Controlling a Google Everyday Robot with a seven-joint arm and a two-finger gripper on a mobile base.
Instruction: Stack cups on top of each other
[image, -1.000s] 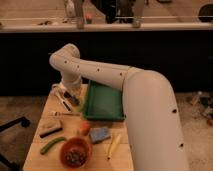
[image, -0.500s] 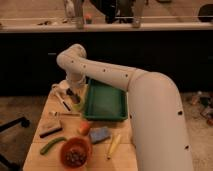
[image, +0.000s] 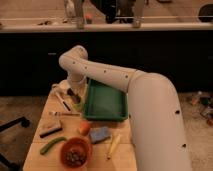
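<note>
My gripper (image: 74, 96) hangs at the end of the white arm over the back left of the wooden table (image: 40, 150), just left of the green tray (image: 105, 104). A small pale light-green cup (image: 79, 106) stands directly below it, against the tray's left edge. A dark shape at the gripper could be the dark grey cup, but I cannot tell it apart from the gripper. The arm's wrist hides the spot behind it.
A white mug (image: 58, 88) stands at the back left corner. Utensils (image: 62, 103), a black bar (image: 50, 131), an orange item (image: 85, 128), a blue sponge (image: 100, 134), a yellow item (image: 113, 145), a green vegetable (image: 52, 145) and a red-brown bowl (image: 76, 153) fill the front.
The arm's wrist and gripper have shifted slightly right, closer to the tray's left edge. The things on the table have not moved.
</note>
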